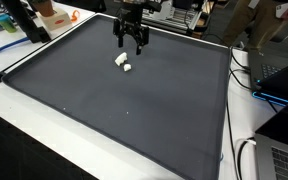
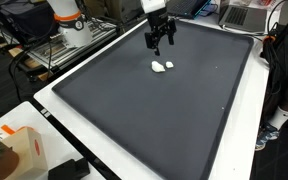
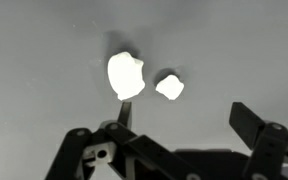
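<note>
Open-jawed, the gripper (image 1: 132, 46) hangs over the upper middle of a dark mat (image 1: 134, 120), its two fingers spread wide and holding nothing. Just below it in both exterior views lie two small white pieces, resting on the mat a little toward the frame's centre from the fingertips (image 2: 152, 44).

In the wrist view the larger white piece (image 3: 125, 75) sits left of centre, and the smaller white piece (image 3: 169, 87) lies just beside it on its right, with a narrow gap between them. The black fingers come in from the bottom of that view, one at lower left and one at lower right. Both pieces lie above them in the frame, apart from the fingers.

Everything else stands well apart, off the mat along its edges. The white table (image 1: 44, 140) borders the mat. A cardboard box (image 2: 24, 150) sits at the lower left of an exterior view, and the white arm base (image 2: 69, 22) stands at the upper left. A laptop (image 1: 287, 160) and a cable (image 1: 246, 150) lie at the lower right of an exterior view.
</note>
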Controlling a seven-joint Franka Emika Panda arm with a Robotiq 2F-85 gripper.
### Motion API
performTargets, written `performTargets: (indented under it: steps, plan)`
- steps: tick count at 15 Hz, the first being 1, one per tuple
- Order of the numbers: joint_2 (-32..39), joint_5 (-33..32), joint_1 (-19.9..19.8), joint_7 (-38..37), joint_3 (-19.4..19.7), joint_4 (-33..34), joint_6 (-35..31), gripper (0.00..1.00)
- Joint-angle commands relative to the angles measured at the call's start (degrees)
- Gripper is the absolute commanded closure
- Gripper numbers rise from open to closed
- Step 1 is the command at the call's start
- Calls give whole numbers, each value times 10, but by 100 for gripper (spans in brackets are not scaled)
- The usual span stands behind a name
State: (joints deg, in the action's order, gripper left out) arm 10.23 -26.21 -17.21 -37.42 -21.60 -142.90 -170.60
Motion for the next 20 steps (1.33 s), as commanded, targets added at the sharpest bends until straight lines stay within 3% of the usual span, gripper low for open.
performTargets:
  steps: [1, 8, 9, 14, 20]
  plan:
    - [1, 5, -2, 1, -1, 5, 7, 0]
    - [3, 80, -19, 32, -35, 47, 75, 0]
    - [-4, 158, 73, 90, 49, 53, 86, 0]
    - [-6, 250, 133, 181, 123, 120, 216, 0]
    - [-3, 263, 161, 229, 169, 190, 361, 0]
